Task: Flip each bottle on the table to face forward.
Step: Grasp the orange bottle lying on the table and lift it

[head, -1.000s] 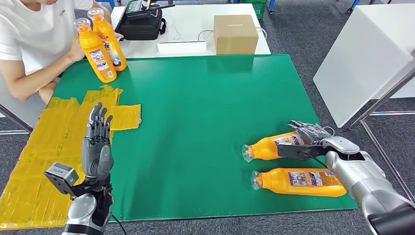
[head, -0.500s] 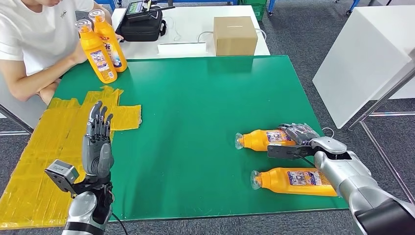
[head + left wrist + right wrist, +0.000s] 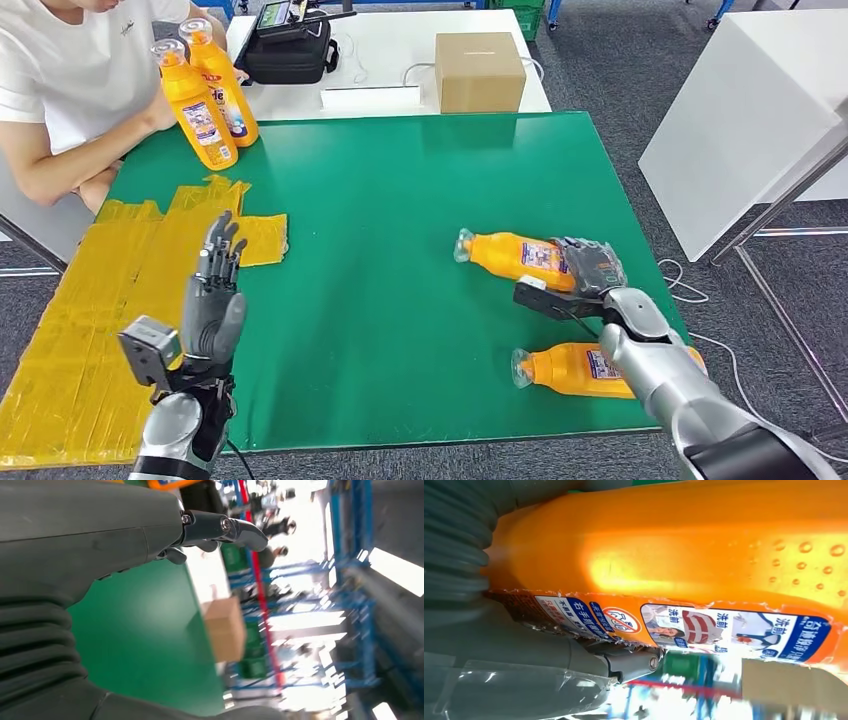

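Your right hand (image 3: 592,272) grips one orange bottle (image 3: 510,255) by its base, lifted over the green table (image 3: 400,200) — flip underway, I'd say. Second bottle (image 3: 565,367) lies nearby, untouched. Left hand (image 3: 212,300) is raised, fingers spread, holding nothing.

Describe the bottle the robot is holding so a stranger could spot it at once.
Start at the green table and go to its right side, where two orange bottles lie. It is the farther bottle, gripped by the right hand. The nearer bottle lies untouched, by the table's front edge.
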Robot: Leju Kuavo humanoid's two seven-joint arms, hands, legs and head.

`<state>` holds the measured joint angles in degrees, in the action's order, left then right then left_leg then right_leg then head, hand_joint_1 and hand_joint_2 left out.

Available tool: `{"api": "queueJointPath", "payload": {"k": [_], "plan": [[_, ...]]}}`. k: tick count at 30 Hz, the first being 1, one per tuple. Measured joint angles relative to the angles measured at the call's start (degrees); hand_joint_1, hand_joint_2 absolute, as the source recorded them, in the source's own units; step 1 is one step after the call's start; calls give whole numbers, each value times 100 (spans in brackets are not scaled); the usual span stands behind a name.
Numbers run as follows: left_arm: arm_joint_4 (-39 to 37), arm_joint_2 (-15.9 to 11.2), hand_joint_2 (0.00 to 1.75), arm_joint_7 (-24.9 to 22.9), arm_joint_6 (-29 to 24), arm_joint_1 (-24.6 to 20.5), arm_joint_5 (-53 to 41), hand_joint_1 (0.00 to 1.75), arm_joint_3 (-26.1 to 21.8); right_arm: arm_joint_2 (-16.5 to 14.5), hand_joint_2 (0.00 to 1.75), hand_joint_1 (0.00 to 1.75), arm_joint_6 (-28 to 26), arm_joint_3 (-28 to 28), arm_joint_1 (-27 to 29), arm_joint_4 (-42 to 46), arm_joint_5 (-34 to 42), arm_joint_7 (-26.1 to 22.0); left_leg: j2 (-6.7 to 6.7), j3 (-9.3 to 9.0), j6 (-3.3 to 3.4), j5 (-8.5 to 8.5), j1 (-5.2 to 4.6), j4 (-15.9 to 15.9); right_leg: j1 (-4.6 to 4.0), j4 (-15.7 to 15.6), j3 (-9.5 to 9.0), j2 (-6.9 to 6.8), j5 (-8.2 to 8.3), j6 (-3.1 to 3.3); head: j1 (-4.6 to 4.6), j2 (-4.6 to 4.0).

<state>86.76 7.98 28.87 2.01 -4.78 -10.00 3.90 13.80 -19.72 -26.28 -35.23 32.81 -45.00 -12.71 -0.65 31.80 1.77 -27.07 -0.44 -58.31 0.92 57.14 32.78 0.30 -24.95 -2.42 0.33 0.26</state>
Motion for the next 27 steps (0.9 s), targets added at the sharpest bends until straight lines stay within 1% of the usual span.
{"api": "queueJointPath", "payload": {"k": [2,6,8,10,14,17,19,21,25,27], "plan": [[-12,-34,175,-196,37,-49,-399,0,158,-249,175,175,-118,484,193,396,168,-127,-4,6,-1,1,3,0,-3,1,6,-1,0,0,1,0],[-133,-104,175,-493,85,-260,-851,0,535,-751,175,175,-24,1352,519,1212,565,-547,-9,11,-1,1,4,0,-4,1,9,-3,0,0,0,0],[-205,-123,175,-553,94,-360,-917,0,676,-940,175,175,21,1642,627,1509,651,-652,-9,11,-1,1,3,0,-3,1,9,-3,0,0,0,0],[-256,-142,175,-574,94,-419,-928,0,766,-1063,175,175,32,1846,707,1715,666,-681,-9,12,-1,1,2,0,-2,1,9,-3,0,0,1,0],[-326,-186,175,-592,92,-469,-936,0,862,-1197,175,175,52,2105,804,1954,700,-739,-8,12,-1,1,0,0,2,0,10,-2,0,0,1,0],[-381,-202,175,-642,120,-514,-971,0,930,-1308,175,175,226,2243,860,2098,993,-981,-8,13,-1,1,-1,0,2,0,12,-2,0,0,2,0],[-453,-206,175,-704,175,-609,-985,0,1007,-1471,175,175,417,2342,932,2246,1313,-1199,-5,12,-1,1,0,0,2,0,12,-2,0,0,2,0],[-547,-202,175,-754,222,-736,-962,0,1098,-1673,175,175,598,2388,1020,2406,1568,-1321,0,11,-1,1,2,0,-1,1,13,-1,0,0,1,0],[-683,-182,175,-791,244,-904,-898,0,1232,-1969,175,175,808,2396,1137,2612,1797,-1360,1,11,-2,1,6,0,-8,1,14,0,0,0,0,0],[-744,-181,175,-798,263,-962,-860,0,1279,-2080,175,175,1004,2396,1157,2650,1975,-1362,1,12,-2,1,7,0,-9,1,14,0,0,0,1,0]]}}
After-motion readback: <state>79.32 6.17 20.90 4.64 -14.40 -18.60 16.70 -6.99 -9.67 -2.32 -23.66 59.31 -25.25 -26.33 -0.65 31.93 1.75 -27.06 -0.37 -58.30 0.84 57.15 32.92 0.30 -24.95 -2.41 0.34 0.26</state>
